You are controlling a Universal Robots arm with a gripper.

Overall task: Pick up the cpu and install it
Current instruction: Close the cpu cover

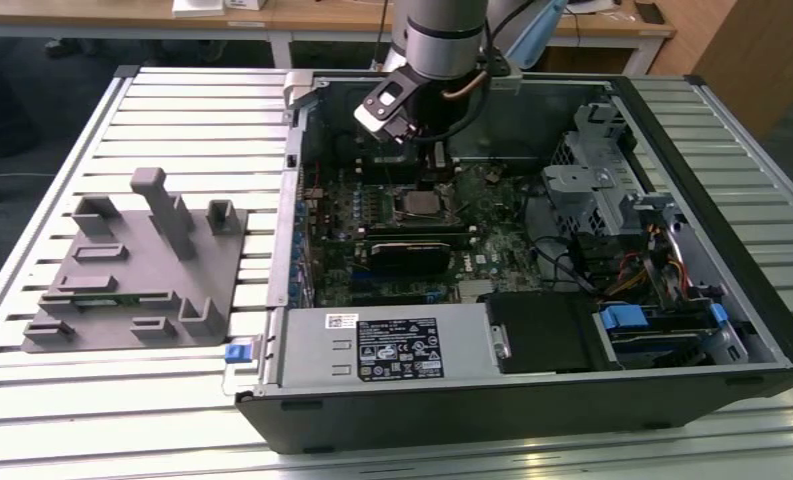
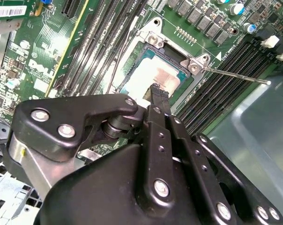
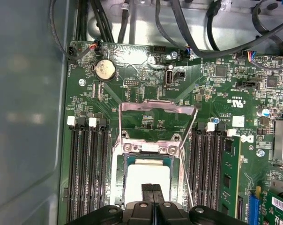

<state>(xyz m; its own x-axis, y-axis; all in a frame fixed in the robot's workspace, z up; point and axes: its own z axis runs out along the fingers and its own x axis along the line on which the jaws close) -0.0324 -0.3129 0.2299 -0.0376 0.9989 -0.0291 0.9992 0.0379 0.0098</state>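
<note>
Your black gripper (image 3: pixel 151 188): fingers pressed together, holding nothing | tips over silvery-white square cpu (image 3: pixel 136 180) | cpu seated inside dark metal-framed socket (image 3: pixel 151 148) | socket's steel lid (image 3: pixel 158 107) open.

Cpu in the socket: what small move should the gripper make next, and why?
Probably a short straight lift: the cpu already lies flat in the socket, the gripper is shut at its top, and the load plate stands open.
</note>
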